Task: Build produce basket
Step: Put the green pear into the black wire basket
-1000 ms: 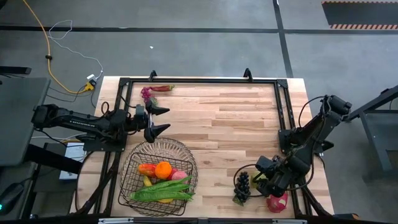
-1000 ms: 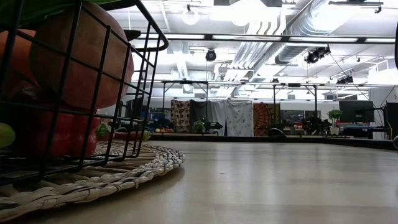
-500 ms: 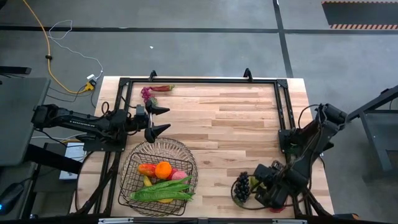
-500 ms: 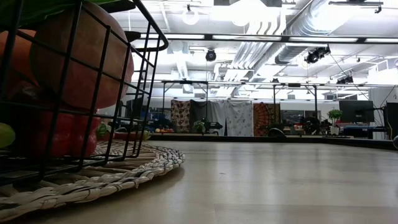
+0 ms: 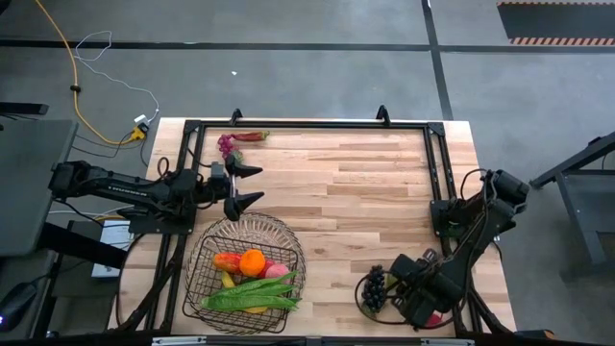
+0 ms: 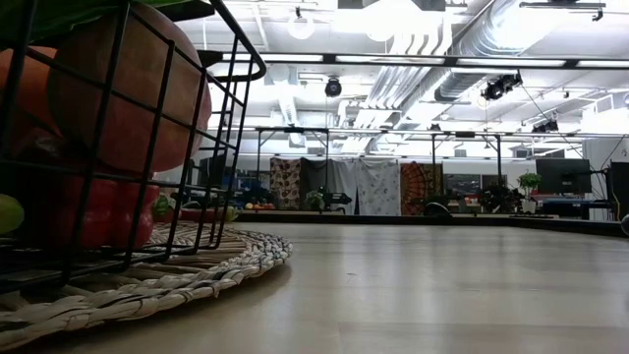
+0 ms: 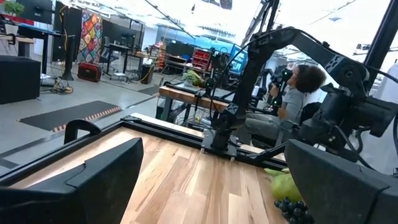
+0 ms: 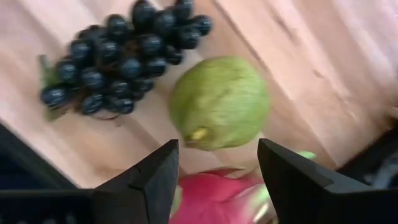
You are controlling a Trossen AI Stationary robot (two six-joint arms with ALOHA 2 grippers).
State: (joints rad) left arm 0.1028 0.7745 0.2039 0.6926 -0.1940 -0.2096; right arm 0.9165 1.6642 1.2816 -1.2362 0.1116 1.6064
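my right gripper [image 8: 214, 171]: low over the near right corner of the table, fingers partly apart and empty, nothing between them yet
green pear [image 8: 219, 102]: lies straight ahead of my fingertips, just beyond them, on the wood; its stem end points back toward me, so its long axis runs roughly along my reach and not across it
my fingers [image 8: 149, 177]: one stands to each side of the pear's narrow end, the gap wide enough, I judge, to take that end
dragon fruit [image 8: 214, 199]: pink, right under my fingers, nearer than the pear; touching or nearly touching the pear, I cannot tell which
dark grapes [image 8: 118, 53]: beyond and to one side of the pear, just beside it, apart from my fingers
basket [image 5: 288, 240]: on the near left of the table, well apart from me, already holding an orange [image 5: 252, 261], green beans [image 5: 252, 291] and other pieces
my left gripper [image 5: 248, 185]: waits wide open and empty just beyond the basket's far rim
nearer arm: mine on the right; the pear is at my tips, the left far off
risk, as I judge: closing on the dragon fruit instead
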